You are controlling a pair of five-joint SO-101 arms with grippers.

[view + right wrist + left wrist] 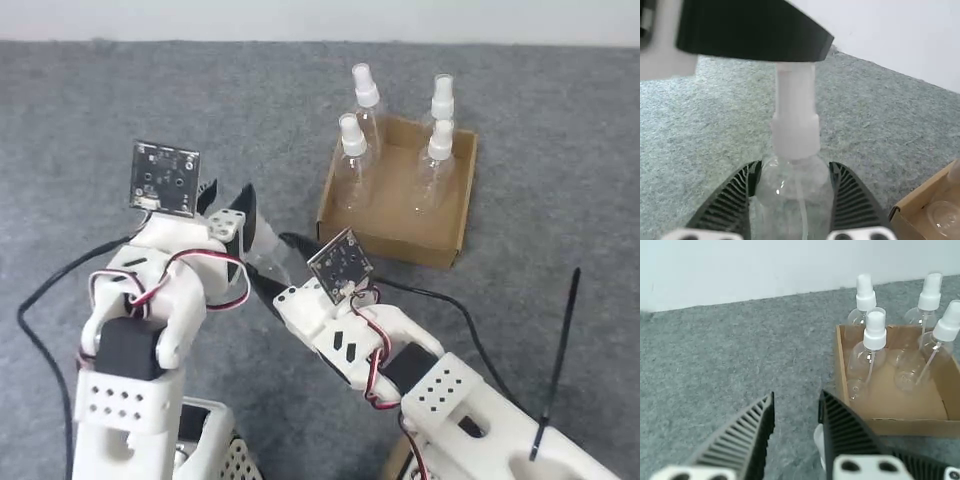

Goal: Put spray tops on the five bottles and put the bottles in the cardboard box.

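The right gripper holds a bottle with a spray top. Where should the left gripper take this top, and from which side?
Probably the wide collar of the spray top, approached from the left side, across the axis of the bottle. The right gripper occupies the bottle's body with its fingers; the collar is round and broader than the stem, so the left gripper could clamp it.

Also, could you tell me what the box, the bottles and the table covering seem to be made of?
Box: matte brown cardboard, raw edges. Bottles: see-through with glossy highlights, plastic or glass. Spray tops: opaque white, likely plastic. Covering: fuzzy grey fibres, felt or carpet.
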